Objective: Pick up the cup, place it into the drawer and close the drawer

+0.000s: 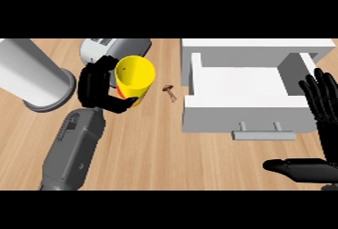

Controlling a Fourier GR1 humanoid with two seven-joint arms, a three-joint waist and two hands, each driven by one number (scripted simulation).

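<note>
The left hand (99, 87) has its fingers (119, 106) curled round the yellow cup (135, 75), at the left of the wooden tabletop (152, 147). A small brown object (170, 91) lies just right of the cup. Farther right, the white drawer (191, 105) stands open. The right hand (323, 96) rests open at the right edge, fingers up. A grey cylinder (33, 74) stands far left.

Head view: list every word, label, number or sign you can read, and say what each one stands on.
No text can be read anywhere in this view.
Yellow cup, held by the left robot hand: a red-orange patch near its lower edge, no letters legible.
Grey appliance behind the cup: small dark marks on top, too small to read.
White drawer: no markings.
</note>
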